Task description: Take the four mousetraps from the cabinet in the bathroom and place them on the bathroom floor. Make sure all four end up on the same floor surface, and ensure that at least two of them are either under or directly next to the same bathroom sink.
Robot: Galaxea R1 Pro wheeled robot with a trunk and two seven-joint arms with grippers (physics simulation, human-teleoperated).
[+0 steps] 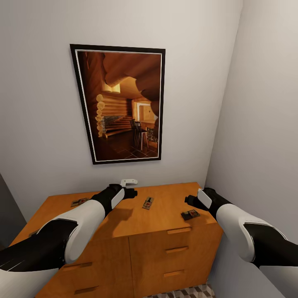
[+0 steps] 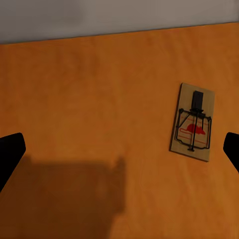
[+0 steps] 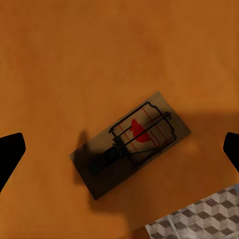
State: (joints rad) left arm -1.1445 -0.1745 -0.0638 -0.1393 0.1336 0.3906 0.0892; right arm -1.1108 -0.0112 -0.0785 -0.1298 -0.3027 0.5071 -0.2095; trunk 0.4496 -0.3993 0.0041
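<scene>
The robot stands before the cabinet (image 1: 136, 244), and both arms reach over its flat orange-brown top. Three mousetraps are visible on this top: the left mousetrap (image 1: 78, 202) near the back left, the middle mousetrap (image 1: 148, 203), and the right mousetrap (image 1: 190, 215) close to the front right edge. The right gripper (image 1: 189, 200) hovers above the right mousetrap (image 3: 130, 143) with its fingers spread wide and nothing between them; in the right wrist view the trap lies diagonally between the two dark fingertips. The left gripper (image 1: 131, 193) is also spread open and empty, and the middle mousetrap (image 2: 193, 122) lies off to one side of its line, near one fingertip. The step in hand seems to be the first pick by the right arm. To do it well, I think the wrist should turn until the fingers close across the narrow sides of the board, then go straight down and pinch the wood, not the wire. The trap is near the edge over the bathroom floor (image 3: 199, 221), so a push could slide it off.
</scene>
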